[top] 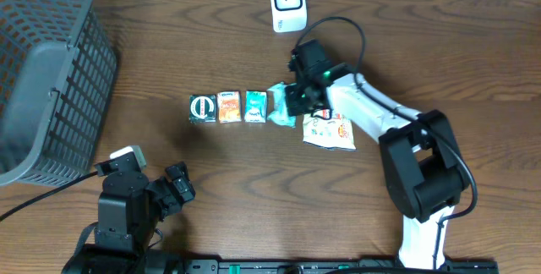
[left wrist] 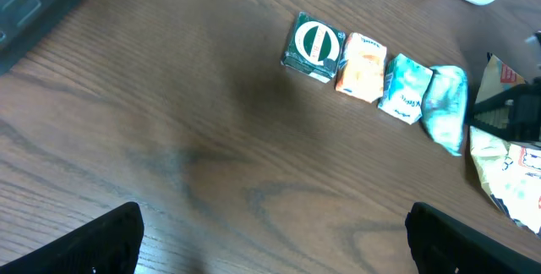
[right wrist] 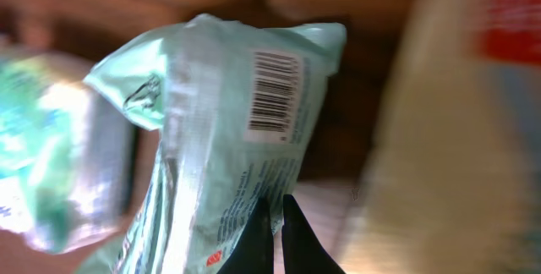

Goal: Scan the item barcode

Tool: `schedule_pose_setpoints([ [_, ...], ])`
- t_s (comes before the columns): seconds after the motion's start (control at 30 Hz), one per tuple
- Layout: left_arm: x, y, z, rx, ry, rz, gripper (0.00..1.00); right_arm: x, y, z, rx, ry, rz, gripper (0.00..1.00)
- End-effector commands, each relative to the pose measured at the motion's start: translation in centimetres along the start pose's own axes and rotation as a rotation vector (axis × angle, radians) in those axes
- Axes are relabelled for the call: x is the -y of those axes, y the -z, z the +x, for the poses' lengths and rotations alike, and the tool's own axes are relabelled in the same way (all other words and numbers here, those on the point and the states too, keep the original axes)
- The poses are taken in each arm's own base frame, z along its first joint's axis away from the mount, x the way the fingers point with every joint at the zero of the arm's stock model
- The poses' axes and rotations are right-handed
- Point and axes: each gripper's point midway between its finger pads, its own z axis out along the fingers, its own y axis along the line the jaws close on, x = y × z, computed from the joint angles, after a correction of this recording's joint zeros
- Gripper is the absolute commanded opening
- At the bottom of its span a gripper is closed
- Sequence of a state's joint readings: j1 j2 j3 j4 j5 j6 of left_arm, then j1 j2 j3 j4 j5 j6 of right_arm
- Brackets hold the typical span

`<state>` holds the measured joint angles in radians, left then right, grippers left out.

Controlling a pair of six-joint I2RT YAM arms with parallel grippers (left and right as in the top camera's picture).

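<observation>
Overhead: my right tool [top: 292, 103] is pressed together on the pale green pouch [top: 278, 117], just right of centre frame, at the right end of the item row. The row runs leftwards on the bench [top: 211, 46]: teal pack [top: 255, 106], orange pack [top: 228, 106], green box [top: 203, 107]. The white snack bag [top: 330, 128] lies just right of the pouch. The scanner [top: 287, 2] stands at top centre, above the pouch and apart from it. My left tool [top: 180, 185] is parked lower left, fingers spread, holding nothing. The basket [top: 51, 71] is upper left.

Left wrist: bare bench under the spread fingers; the row sits upper right, well apart.

Right wrist: my shut fingertips [right wrist: 262, 236] at bottom centre are against the pouch's edge. The barcode [right wrist: 276, 92] is at upper centre, facing my camera. I can't tell whether the pouch is clear of the bench.

Step, my read: pouch not grasped, scan not yet done. The scan needs a grasp, a lift, a carry up-frame to the scanner, and a wrist turn so the barcode faces its window. There is no grip on the pouch, so go slowly.
</observation>
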<state>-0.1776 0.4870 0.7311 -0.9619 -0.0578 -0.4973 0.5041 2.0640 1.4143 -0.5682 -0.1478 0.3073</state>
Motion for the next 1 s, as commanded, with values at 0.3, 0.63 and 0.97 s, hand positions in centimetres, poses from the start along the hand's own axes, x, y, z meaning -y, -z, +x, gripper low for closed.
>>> schedule_pose_setpoints([
  [0.3, 0.0, 0.1, -0.2, 0.009, 0.001, 0.001, 0.98, -2.1, -0.2, 0.6, -0.004, 0.043, 0.022, 0.02],
  [0.63, 0.0, 0.1, -0.2, 0.009, 0.000, 0.001, 0.98, -1.6, 1.1, -1.2, 0.022, 0.022, 0.027, 0.05],
  [0.97, 0.0, 0.1, -0.1, 0.009, 0.000, 0.001, 0.98, -2.5, -0.4, -1.0, 0.022, 0.045, 0.017, 0.03],
])
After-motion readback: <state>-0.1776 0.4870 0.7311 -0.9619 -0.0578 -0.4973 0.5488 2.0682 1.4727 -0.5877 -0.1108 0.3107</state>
